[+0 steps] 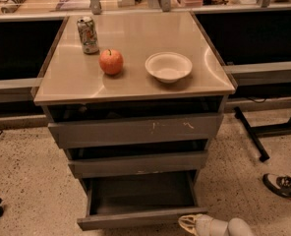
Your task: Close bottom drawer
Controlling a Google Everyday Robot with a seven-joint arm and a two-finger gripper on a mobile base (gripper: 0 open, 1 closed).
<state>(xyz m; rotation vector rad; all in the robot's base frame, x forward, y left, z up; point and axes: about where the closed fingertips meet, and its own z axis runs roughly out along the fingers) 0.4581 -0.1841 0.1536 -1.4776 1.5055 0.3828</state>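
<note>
The bottom drawer [135, 219] is the lowest of the cabinet's three. It is dark grey, pulled far out, and its inside looks empty. Its plain low front panel runs along the bottom of the camera view. My gripper [189, 223] is pale and sits low at the bottom right, right at the drawer front's right end. I cannot tell whether it touches the panel. The mid-width drawer [138, 163] and the widest drawer with pale scratch marks [135, 131] stand slightly out above it.
On the cabinet top [76, 77] stand a soda can [88, 35], a red apple [111, 62] and a white bowl [168, 67]. A person's shoe [283, 187] is on the speckled floor at right. A black table leg [251, 136] stands right of the cabinet.
</note>
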